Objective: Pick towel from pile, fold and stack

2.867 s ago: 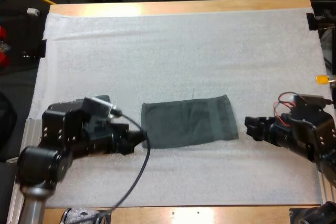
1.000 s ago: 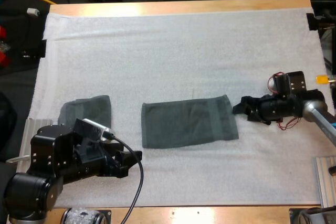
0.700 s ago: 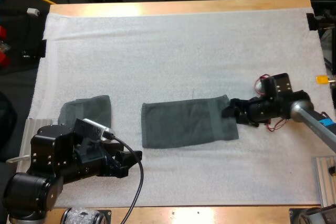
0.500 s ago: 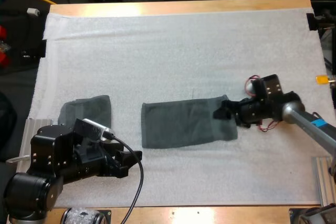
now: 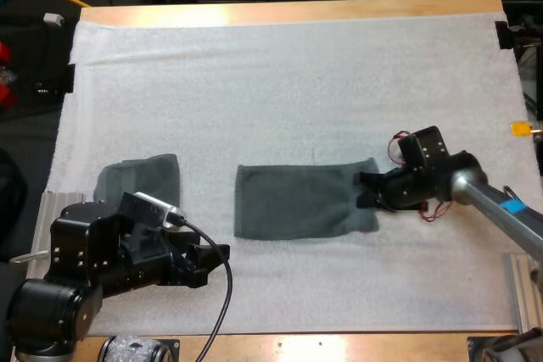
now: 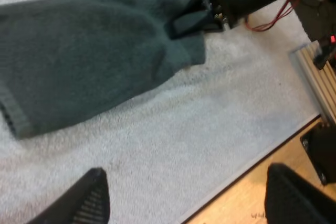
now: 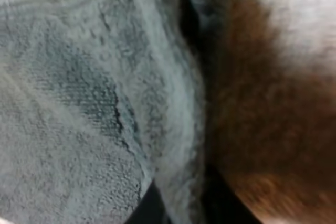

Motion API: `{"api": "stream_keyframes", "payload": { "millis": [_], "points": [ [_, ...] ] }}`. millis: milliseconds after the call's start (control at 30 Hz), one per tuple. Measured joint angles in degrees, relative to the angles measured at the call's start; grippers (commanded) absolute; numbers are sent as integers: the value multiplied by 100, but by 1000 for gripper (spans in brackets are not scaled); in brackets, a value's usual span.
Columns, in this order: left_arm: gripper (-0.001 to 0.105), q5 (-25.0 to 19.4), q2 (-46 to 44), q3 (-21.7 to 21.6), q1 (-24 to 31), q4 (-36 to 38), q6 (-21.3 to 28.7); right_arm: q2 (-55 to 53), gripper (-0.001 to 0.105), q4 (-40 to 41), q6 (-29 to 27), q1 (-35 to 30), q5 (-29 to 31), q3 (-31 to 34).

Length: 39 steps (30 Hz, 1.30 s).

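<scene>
Grip of your right gripper [image 5: 365, 191] looks thin: closed on only the right edge of the towel [image 5: 293, 203], flat on the mat [image 5: 297, 82]. Your left gripper [image 6: 186, 187] stands wide, empty. Pull fast and the edge may slip out.

Towel [image 5: 297, 203] dark grey-green, ribbed end band; mat [image 5: 280, 82] white; table [image 5: 288, 12] pale wood.

The high camera sits behind both arms, looking forward and down over the whole white mat [image 5: 297, 82]. The left wrist camera rides high near the mat's near edge, facing the towel [image 6: 89, 51] and the right gripper [image 6: 181, 22], which the high view shares. The right wrist camera sits almost against the towel's weave.
</scene>
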Motion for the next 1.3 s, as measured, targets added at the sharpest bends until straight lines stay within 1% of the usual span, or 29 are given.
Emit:
{"api": "stream_keyframes", "payload": {
  "millis": [33, 167, 333, 433, 533, 633, 733, 800, 867, 1000, 1200, 1300],
  "points": [
    [61, 0, 0, 0, 0, 10, 0, -147, 0, 134, -24, 0, 184, 0],
    [61, 0, 0, 0, 0, 10, 0, -719, 0, 849, -436, 0, 962, 0],
    [61, 0, 0, 0, 0, 10, 0, -1360, 0, 1869, -987, 0, 2230, 0],
    [61, 0, 0, 0, 0, 10, 0, -1701, 0, 2295, -1221, 0, 2788, 0],
    [61, 0, 0, 0, 0, 10, 0, -1930, 0, 2505, -1428, 0, 3023, 0],
    [61, 0, 0, 0, 0, 10, 0, -1982, 0, 2678, -1459, 0, 2967, -107],
    [61, 0, 0, 0, 0, 10, 0, -1982, 0, 2667, -1378, 0, 2704, -262],
    [61, 0, 0, 0, 0, 10, 0, -1982, 0, 2575, -1112, 0, 2384, -306],
    [61, 0, 0, 0, 0, 10, 0, -1967, 0, 2454, -799, 7, 1939, -307],
    [61, 0, 0, 0, 0, 10, 0, -1771, 0, 2080, -362, 233, 1456, -313],
    [61, 0, 0, 0, 0, 10, 0, -1236, 0, 1489, 254, 931, 1250, -321],
    [61, 0, 0, 0, 0, 10, 0, -970, 0, 1141, 604, 1107, 1185, -321]
  ]
}}
